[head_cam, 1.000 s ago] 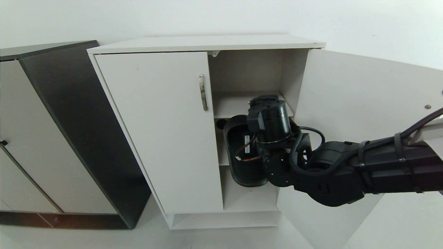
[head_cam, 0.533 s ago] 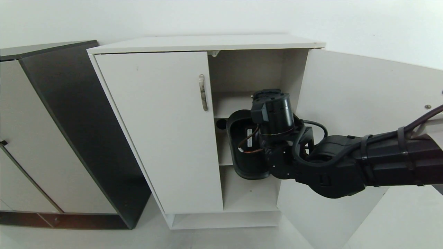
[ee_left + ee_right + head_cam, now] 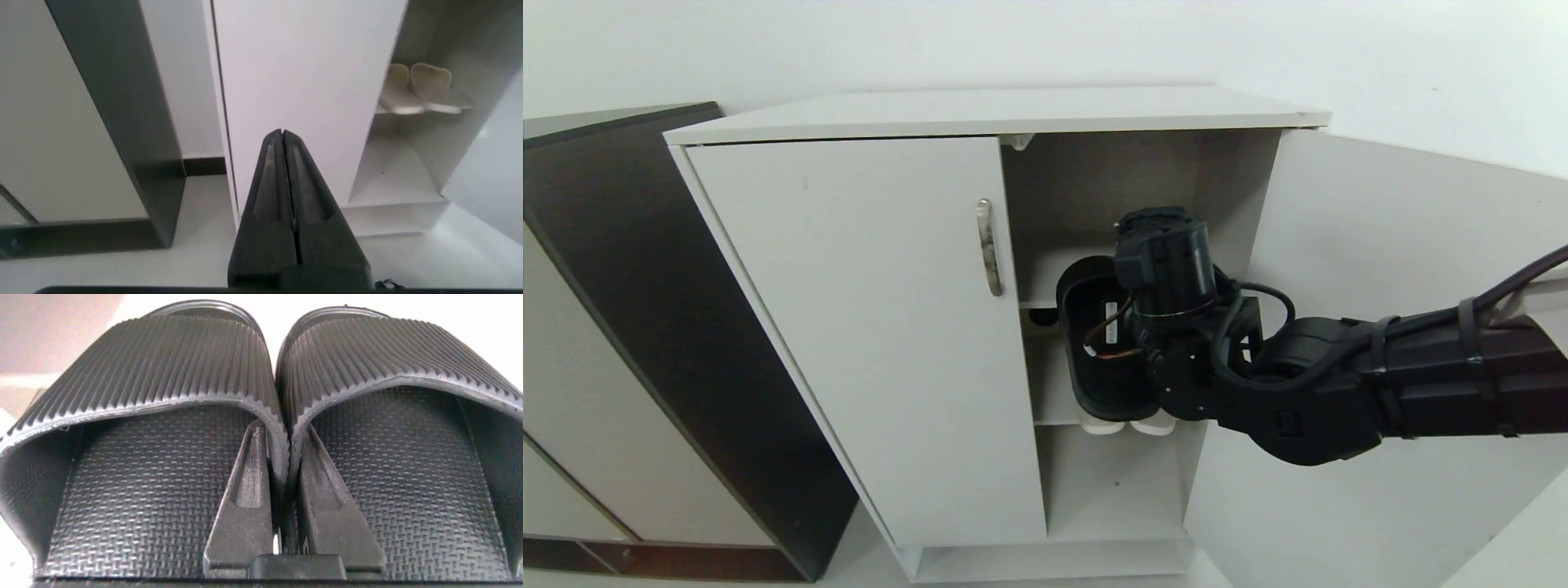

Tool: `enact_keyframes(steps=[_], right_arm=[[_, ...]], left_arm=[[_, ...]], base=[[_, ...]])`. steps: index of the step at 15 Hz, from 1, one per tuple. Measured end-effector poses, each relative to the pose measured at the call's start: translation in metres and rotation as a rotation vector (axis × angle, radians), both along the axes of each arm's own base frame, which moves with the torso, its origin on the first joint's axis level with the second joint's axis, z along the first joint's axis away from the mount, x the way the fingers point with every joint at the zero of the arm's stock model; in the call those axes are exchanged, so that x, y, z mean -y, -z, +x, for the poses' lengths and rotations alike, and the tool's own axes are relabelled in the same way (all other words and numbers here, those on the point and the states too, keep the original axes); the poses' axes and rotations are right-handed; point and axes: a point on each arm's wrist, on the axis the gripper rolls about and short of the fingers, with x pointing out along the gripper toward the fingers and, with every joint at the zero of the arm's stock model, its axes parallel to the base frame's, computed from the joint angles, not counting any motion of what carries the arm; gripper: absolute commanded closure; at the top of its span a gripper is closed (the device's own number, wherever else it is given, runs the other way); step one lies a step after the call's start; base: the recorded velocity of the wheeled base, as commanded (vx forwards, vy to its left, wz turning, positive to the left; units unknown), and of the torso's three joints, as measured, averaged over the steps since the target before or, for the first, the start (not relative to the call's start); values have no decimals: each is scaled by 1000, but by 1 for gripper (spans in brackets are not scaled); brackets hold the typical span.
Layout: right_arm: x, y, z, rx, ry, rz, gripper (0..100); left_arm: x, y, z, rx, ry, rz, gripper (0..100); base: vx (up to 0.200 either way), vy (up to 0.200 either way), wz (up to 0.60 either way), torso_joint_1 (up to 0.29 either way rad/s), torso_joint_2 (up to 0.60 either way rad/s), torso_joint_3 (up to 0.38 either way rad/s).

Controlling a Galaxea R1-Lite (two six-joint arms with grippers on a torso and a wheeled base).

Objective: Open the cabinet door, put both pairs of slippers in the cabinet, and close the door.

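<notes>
Left gripper is clenched on nothing, outside the cabinet and facing its shut left door. White slippers are already on a shelf, just below the right gripper. Right gripper pinches the touching inner walls of the black slippers, held at the opening just above the white pair. Right door stands open beside that arm. Done: door open, white pair in. Left: set black pair down, let go, pull out, close door.
</notes>
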Motion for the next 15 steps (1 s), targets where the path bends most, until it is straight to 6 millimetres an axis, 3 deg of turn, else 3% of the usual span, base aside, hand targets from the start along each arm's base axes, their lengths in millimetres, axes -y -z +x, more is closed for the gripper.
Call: enact_keyframes(steps=[6,15], right_arm=[[-2,3,2,-3,3,-5,100],[-6,3,8,2,-5,-31,100]], left_arm=[[0,0,0,0,0,1,100],[0,0,0,0,-1,1,100]], base=[[200,0,0,3,4,0],[0,0,0,0,0,0]])
